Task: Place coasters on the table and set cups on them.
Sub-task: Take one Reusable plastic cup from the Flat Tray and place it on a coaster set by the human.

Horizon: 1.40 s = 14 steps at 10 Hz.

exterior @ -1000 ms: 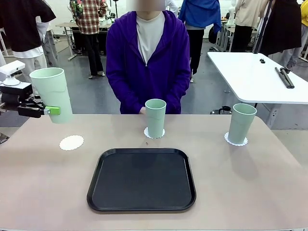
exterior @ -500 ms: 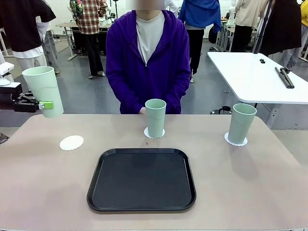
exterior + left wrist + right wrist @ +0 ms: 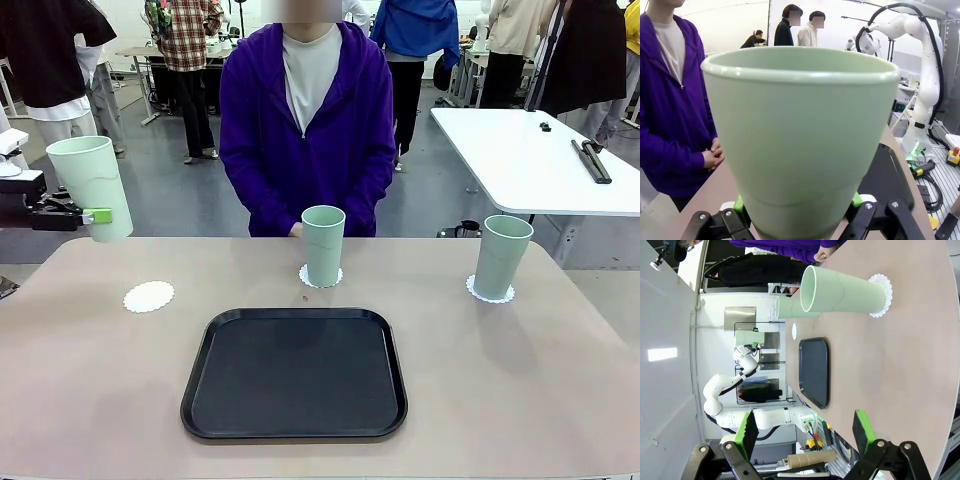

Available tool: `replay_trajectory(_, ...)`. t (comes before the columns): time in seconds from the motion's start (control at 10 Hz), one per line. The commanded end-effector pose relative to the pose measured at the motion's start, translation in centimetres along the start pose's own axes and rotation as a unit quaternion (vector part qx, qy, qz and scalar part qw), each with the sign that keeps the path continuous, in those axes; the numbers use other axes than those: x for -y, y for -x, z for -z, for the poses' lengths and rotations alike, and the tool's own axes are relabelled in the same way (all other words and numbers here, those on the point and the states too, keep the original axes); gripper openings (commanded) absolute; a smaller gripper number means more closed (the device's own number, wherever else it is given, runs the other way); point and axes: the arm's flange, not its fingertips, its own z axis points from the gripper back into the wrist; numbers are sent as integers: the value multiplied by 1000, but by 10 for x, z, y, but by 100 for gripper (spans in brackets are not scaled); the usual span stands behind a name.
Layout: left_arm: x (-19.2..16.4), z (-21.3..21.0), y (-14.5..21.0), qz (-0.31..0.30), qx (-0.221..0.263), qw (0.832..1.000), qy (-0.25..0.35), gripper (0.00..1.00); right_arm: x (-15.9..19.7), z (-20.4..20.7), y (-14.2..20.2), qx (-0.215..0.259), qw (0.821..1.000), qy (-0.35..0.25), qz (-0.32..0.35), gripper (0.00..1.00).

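left gripper (image 3: 98, 216) up at the far left edge, above the table (image 3: 100, 380), clamped on the lower part of a cup (image 3: 92, 186); cup upright, off the surface, leaning a touch. from the left wrist, green pads (image 3: 741, 210) pressed against both sides of that cup's base, wide rim toward the camera. below and to the right of it, one bare coaster (image 3: 148, 296) lying flat near the left end. second cup (image 3: 323, 244) standing on its coaster (image 3: 320, 276) at the middle of the far edge, right before the person in the purple hoodie (image 3: 300, 130), hands clasped at the table edge. third cup (image 3: 501, 256) standing on a coaster (image 3: 490, 290) near the far right corner. black tray (image 3: 295, 374) lying in the centre, nearer the robot side. right gripper (image 3: 805, 432) spread wide, gripping nothing, green pads well apart, looking along the table toward the third cup.
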Motion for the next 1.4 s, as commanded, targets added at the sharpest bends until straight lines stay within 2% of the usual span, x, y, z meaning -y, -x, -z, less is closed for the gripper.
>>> replay_trajectory(0.0, 0, -1, -1, 6, -6, 1000, 4, 83, -1, 0, 0, 2, 1000, 3, -1, 100)
replay_trajectory(0.1, 0, 0, 0, 0, 0, 1000, 0, 83, -1, 0, 0, 2, 1000, 3, -1, 100)
replay_trajectory(0.3, -24, 9, 22, 6, -11, 1000, 7, 83, -1, 0, 0, 2, 1000, 3, -1, 100)
replay_trajectory(0.5, -32, 19, 40, 14, -16, 1000, 9, 83, -1, 0, 0, 2, 1000, 3, -1, 100)
replay_trajectory(0.7, -47, 26, 67, -8, -30, 999, 14, 83, -1, 0, 0, 2, 1000, 3, -1, 100)
replay_trajectory(1.3, -61, 33, 118, -19, -33, 997, 64, 83, -1, 0, 0, 2, 1000, 3, -1, 100)
